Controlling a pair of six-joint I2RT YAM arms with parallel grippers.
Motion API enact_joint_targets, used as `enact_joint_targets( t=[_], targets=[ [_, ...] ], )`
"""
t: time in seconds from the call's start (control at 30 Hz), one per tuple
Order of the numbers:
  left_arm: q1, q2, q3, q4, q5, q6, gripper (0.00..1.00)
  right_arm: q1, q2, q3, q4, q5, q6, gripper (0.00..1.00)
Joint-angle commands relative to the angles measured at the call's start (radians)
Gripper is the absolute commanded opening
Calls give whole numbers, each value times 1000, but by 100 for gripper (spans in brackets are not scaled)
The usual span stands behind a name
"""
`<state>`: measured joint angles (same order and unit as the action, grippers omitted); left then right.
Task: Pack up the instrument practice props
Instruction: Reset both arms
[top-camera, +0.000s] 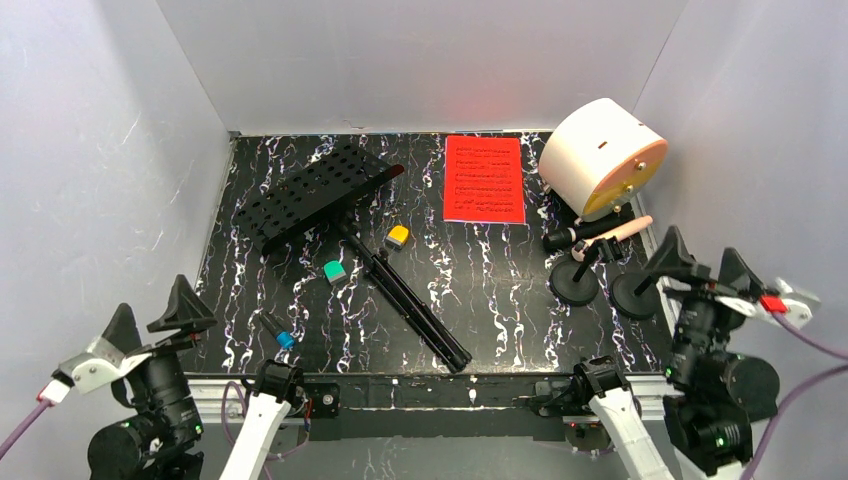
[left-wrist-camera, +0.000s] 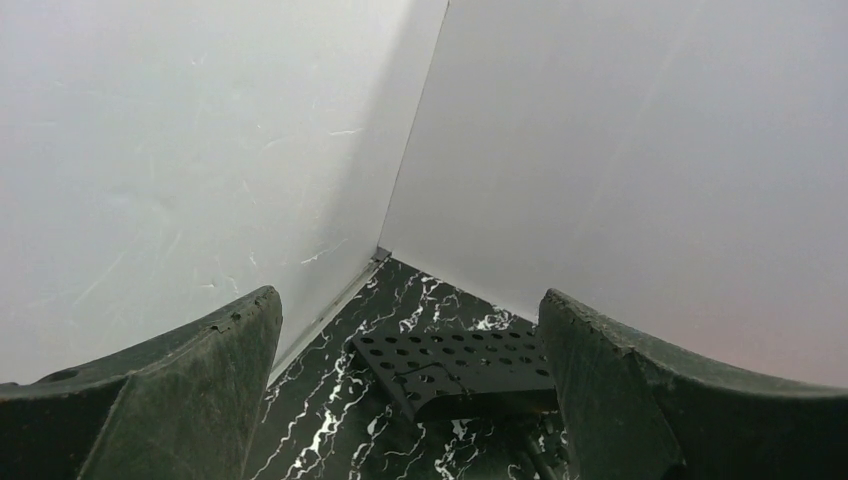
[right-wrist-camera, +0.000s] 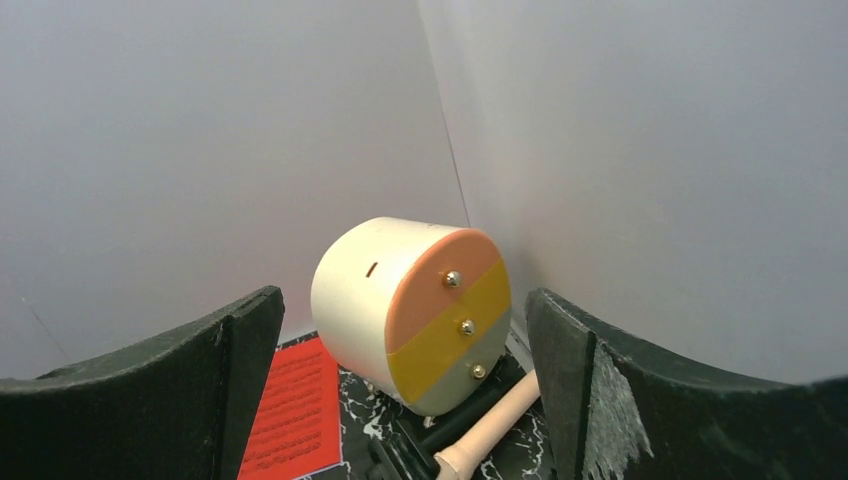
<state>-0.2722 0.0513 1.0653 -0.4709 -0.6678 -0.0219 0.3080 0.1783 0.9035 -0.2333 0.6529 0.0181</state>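
Okay: music rack (top-camera: 315, 190) lies flat at the far left of the table (top-camera: 500, 300), pole (top-camera: 405, 290) running toward the near edge. White cylinder (top-camera: 600, 160) is far right, with the red sheet (top-camera: 484, 178) just left of it. Black microphone (top-camera: 575, 236) and beige microphone (top-camera: 625, 230) lie by their round bases (top-camera: 574, 283). Left gripper (top-camera: 155, 318) and right gripper (top-camera: 705, 262) are both wide, empty.

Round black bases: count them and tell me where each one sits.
2. The left base and the right base stand side by side at the right of the table. None looks hidden.
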Motion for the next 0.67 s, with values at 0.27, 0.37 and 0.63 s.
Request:
enact_joint_targets(
  t=[0.27, 0.37, 0.63],
  targets=[
    [1, -49, -27, -79, 45, -134, 98, 6, -172, 7, -245, -16, 17, 99],
    [1, -49, -52, -82, 56, -174, 98, 8, -172, 14, -254, -8, 14, 99],
    [2, -50, -106, -58, 64, -208, 98, 11, -172, 32, -278, -32, 15, 99]
  ],
)
